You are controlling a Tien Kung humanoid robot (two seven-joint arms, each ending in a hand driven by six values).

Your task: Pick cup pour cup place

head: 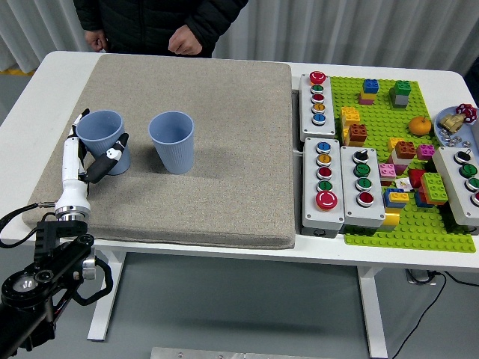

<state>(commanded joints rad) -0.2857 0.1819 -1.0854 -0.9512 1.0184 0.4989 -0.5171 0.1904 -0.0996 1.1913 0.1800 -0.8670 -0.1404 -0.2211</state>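
Note:
Two light blue cups stand upright on the grey mat (pixel 224 149). The left cup (pixel 102 134) is near the mat's left edge, and the second cup (pixel 172 140) is a short way to its right. My left hand (pixel 91 152) comes up from the lower left beside the left cup. Its white fingers (pixel 75 146) are spread along the cup's left side, and the thumb (pixel 112 155) lies close to the cup's front. The hand looks relaxed, not clamped. My right arm is out of view.
A person stands at the far side, with one hand (pixel 95 36) and the other hand (pixel 187 41) held near the mat's far edge. Grey button boxes (pixel 323 172) and a green baseplate (pixel 441 224) with several bricks fill the right side.

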